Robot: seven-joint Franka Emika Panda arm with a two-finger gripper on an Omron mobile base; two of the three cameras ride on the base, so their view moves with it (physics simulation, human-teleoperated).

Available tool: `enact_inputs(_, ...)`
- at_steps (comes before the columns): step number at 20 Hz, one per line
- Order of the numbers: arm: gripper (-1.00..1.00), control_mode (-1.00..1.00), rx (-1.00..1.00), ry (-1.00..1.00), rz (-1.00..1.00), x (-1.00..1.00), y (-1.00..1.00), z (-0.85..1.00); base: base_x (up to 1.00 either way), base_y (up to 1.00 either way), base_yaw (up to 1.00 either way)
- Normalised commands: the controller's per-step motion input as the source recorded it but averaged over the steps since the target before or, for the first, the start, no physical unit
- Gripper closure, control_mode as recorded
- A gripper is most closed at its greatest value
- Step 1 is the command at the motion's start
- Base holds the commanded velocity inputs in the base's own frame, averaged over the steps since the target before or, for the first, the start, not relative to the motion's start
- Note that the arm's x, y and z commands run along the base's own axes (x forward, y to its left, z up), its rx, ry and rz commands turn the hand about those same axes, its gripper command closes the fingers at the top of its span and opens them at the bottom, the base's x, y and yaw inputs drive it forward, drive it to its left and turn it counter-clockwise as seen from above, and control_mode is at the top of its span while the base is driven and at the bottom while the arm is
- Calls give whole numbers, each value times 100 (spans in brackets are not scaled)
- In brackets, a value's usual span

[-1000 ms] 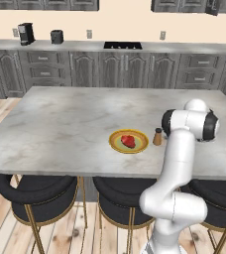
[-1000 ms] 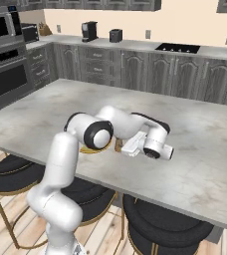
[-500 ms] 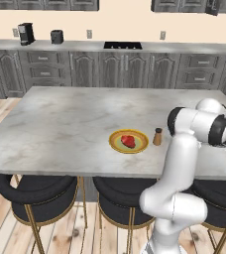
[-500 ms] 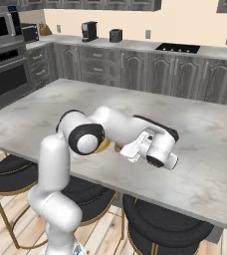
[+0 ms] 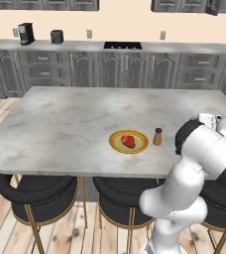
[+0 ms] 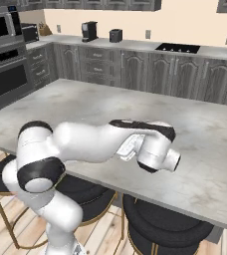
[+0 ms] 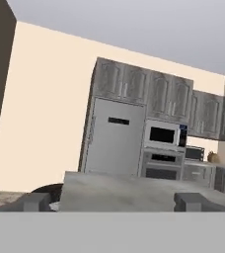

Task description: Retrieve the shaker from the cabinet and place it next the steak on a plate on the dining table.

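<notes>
Along the far wall runs a counter [image 5: 135, 45] over dark cabinets. Nearer, the marbled dining table [image 5: 60, 124] carries, toward its near edge, the plate [image 5: 128, 141] with the steak [image 5: 128, 140], the shaker [image 5: 157, 137] upright just beside. The gripper [image 7: 113, 201] is spread, empty.

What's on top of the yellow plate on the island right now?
A small red steak lies on the plate, near its middle. The shaker stands upright on the stone top beside it, not on it. The plate's surface under the meat is hidden.

Black stools [image 5: 35, 196] under island, coffee maker [image 5: 25, 33] on wall counter — cooktop [image 5: 123, 45], wall oven [image 6: 8, 73]
</notes>
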Motion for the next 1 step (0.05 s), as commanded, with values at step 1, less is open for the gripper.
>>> enact_inputs(1,-100,-100,-9,7,-18,-100,0,100,0,0,0)
